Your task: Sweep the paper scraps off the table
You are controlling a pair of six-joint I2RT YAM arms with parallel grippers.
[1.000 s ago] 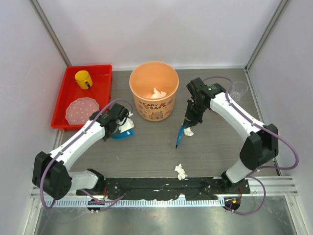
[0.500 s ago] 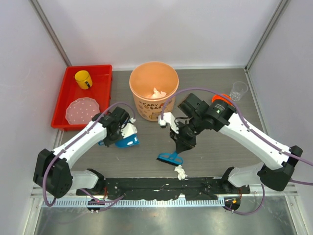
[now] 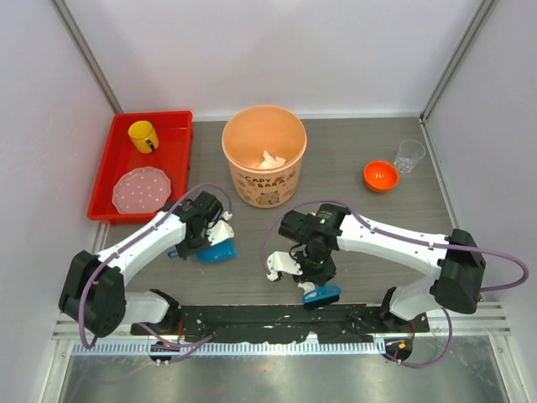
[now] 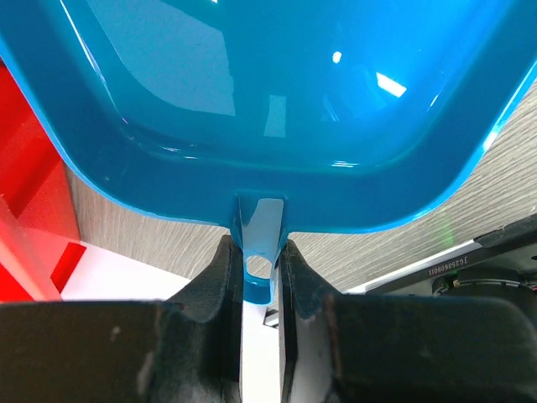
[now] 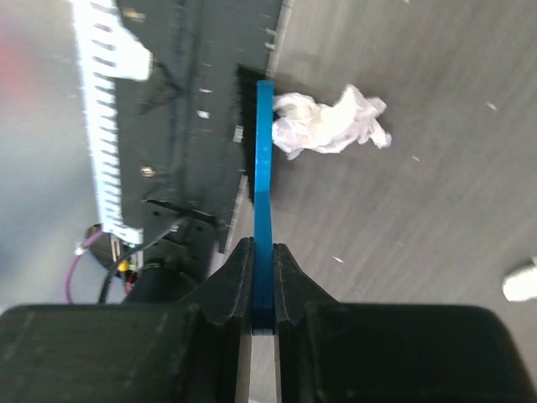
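**Operator:** How far along is the job standing?

**Inspector:** Partly done, I am judging. One paper scrap (image 5: 331,124) is lying on the table (image 3: 352,168) hard against its near edge, about midway along it, just beside the black rail (image 5: 193,168). A second wad (image 3: 270,159) is sitting inside the orange bucket (image 3: 264,191) toward the far edge. A white shape (image 5: 520,281) is showing at the border of the right wrist view, and I cannot tell whether it is paper.

**Operator:** Which way is the scrap pointing?

**Inspector:** It is a crumpled lump, so it is showing no true front. Its long axis appears to be running from the near edge toward the far edge, with its nearer end touching the brush (image 5: 264,151).

**Operator:** And my grippers?

**Inspector:** Your right gripper (image 5: 263,260) is clamping the brush's flat blue handle, fingers closed tight on it. The brush is standing between the scrap and the rail. Your left gripper (image 4: 256,252) is pinching the stem of the blue dustpan (image 4: 268,101), closed on it. It is sitting toward the left edge, well apart from the scrap. The pan is looking empty as far as its wrist view shows.

**Operator:** What is remaining?

**Inspector:** You are needing to bring that scrap into the pan and then to the bucket.
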